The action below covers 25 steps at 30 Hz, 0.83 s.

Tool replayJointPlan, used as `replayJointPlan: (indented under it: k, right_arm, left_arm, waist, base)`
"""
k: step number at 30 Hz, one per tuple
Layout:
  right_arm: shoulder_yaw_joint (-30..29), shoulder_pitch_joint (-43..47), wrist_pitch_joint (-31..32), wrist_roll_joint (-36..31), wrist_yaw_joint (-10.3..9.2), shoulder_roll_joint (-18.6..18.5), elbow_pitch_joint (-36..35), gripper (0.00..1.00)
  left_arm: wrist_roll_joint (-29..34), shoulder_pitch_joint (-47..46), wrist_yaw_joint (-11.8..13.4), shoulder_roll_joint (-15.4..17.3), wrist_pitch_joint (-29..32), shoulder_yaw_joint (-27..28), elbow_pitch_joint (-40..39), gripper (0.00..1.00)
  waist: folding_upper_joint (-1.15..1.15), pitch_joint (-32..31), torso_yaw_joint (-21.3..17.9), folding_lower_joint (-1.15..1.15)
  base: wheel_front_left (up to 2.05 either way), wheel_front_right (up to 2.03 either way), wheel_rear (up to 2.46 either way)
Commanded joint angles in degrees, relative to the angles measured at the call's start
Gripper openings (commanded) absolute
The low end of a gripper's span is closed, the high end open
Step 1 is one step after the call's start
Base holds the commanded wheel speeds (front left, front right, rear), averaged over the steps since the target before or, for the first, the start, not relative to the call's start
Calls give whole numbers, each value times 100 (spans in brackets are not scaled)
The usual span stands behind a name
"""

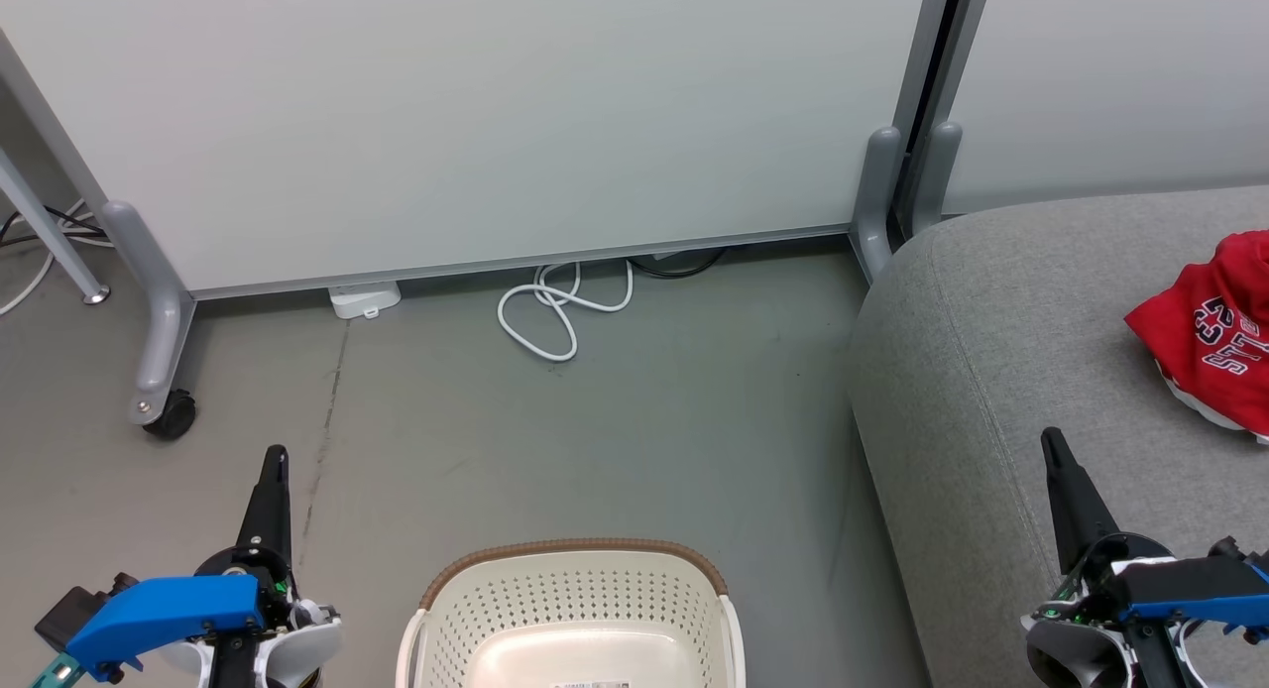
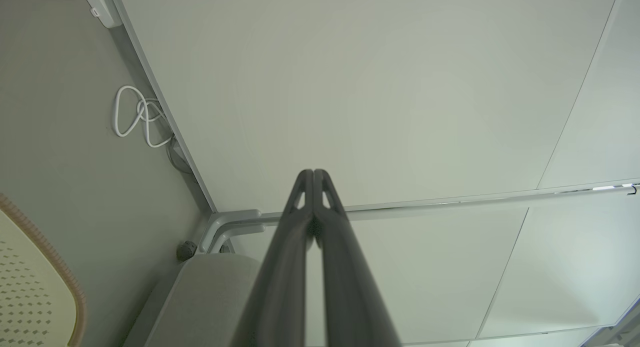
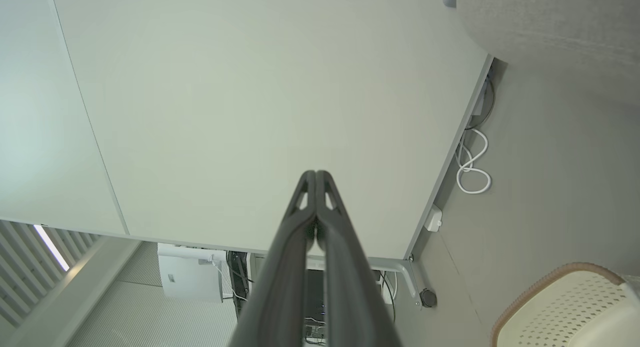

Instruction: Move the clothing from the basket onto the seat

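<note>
A red garment of the clothing (image 1: 1211, 333) with white and black lettering lies on the grey seat (image 1: 1001, 331) at the right edge of the head view. The cream basket (image 1: 570, 614) with its brown rim stands on the floor at bottom centre; the part of its inside that shows holds nothing. My left gripper (image 1: 275, 457) is shut to the left of the basket, fingers pointing up. My right gripper (image 1: 1051, 437) is shut over the seat's front part, below and left of the garment. Both wrist views show the fingers (image 2: 314, 173) (image 3: 316, 174) pressed together with nothing between them.
A white partition panel (image 1: 476, 113) on grey legs with a castor (image 1: 171, 416) stands behind. A coiled white cable (image 1: 555, 306) and a small white box (image 1: 365, 298) lie on the floor at its base. Bare grey floor separates basket, panel and seat.
</note>
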Motion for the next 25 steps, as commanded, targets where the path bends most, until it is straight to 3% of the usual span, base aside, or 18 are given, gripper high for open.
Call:
replayJointPlan:
  k: [1,14,25]
  right_arm:
    - [-22,-73,34,141,2,-25,6,0]
    - [-41,-113,108,637,2,-26,35,0]
    - [-40,-113,108,633,2,-25,33,0]
  left_arm:
    - [-108,-109,-61,-2,41,31,-44,0]
    - [-571,-140,-63,-14,171,80,-80,0]
    - [-570,-130,-62,-14,176,79,-77,0]
  waist:
    - [0,-4,-3,0]
    - [0,-36,-29,0]
    - [0,-38,-31,0]
  base:
    - [0,0,0]
    - [0,0,0]
    - [0,0,0]
